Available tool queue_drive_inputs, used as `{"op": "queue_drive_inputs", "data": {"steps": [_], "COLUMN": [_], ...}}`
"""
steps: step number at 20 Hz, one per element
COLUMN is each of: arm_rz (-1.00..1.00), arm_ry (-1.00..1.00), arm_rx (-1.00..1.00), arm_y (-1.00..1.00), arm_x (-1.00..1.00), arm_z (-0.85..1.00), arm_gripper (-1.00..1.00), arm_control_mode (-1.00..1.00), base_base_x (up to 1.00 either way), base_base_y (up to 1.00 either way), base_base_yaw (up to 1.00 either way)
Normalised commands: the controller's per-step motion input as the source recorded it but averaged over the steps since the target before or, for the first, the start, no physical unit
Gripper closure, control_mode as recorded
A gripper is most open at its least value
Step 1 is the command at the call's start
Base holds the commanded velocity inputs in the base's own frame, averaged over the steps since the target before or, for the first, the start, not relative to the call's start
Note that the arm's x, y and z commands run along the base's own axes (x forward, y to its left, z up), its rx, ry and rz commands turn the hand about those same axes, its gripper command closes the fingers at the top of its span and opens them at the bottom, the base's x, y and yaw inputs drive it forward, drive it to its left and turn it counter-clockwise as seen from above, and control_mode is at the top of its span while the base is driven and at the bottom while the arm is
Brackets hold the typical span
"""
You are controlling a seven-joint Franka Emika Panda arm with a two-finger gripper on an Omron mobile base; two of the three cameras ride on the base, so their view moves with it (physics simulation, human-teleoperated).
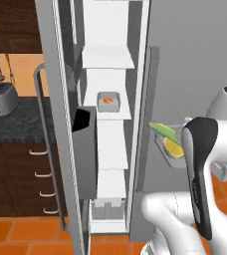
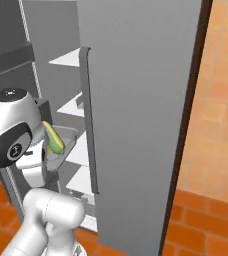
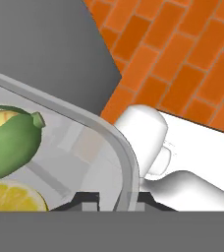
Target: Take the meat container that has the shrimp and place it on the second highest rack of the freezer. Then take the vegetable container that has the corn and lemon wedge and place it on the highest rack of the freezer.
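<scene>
The vegetable container (image 3: 84,147) is a clear, see-through tray with a grey rim. In it lie the corn (image 3: 11,142), a fat green cob with a bit of yellow showing, and the lemon wedge (image 3: 13,197), bright yellow with a pale edge. In the hand view the rim of the tray sits right between the two dark finger tips of the gripper (image 3: 118,199), so the jaws look clamped on the vegetable container, though the tips are mostly hidden.

In the left base view the tray is held up in the air at about 3 o'clock, just in front of the grey door of the freezer (image 1: 195,45). This view looks into the open freezer: the highest rack (image 1: 108,57) is a bare white shelf, and on the shelf just below sits the meat container (image 1: 108,101) with the orange shrimp (image 1: 108,100) in it. A toaster (image 1: 0,98) stands on the dark bench (image 1: 16,124) at 9 o'clock.

The right base view shows the corn poking out beside the white arm.
</scene>
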Motion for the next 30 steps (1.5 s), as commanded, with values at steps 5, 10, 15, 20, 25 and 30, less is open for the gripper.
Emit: {"op": "queue_drive_inputs", "data": {"steps": [5, 10, 15, 20, 25, 30], "arm_rz": [0.0, 0.0, 0.01, -0.04, -0.16, -0.2], "arm_ry": [0.0, 0.0, -0.09, -0.04, -0.06, -0.16], "arm_rx": [0.0, 0.0, 0.0, 0.0, 0.0, 0.0], "arm_y": [0.0, 0.0, 0.72, 0.48, 0.15, 0.0], "arm_x": [0.0, 0.0, 0.03, 0.52, 0.93, 0.63], "arm_z": [0.0, 0.0, 0.55, 0.53, 0.27, 0.2], "arm_gripper": [1.0, 1.0, 1.0, 1.0, 1.0, 1.0], "arm_control_mode": [1.0, 1.0, -1.0, -1.0, -1.0, -1.0], "base_base_x": [0.7, 0.66, 0.0, 0.0, 0.0, 0.0], "base_base_y": [0.01, 0.35, 0.0, 0.0, 0.0, 0.0], "base_base_yaw": [0.38, 0.14, 0.0, 0.0, 0.0, 0.0]}}
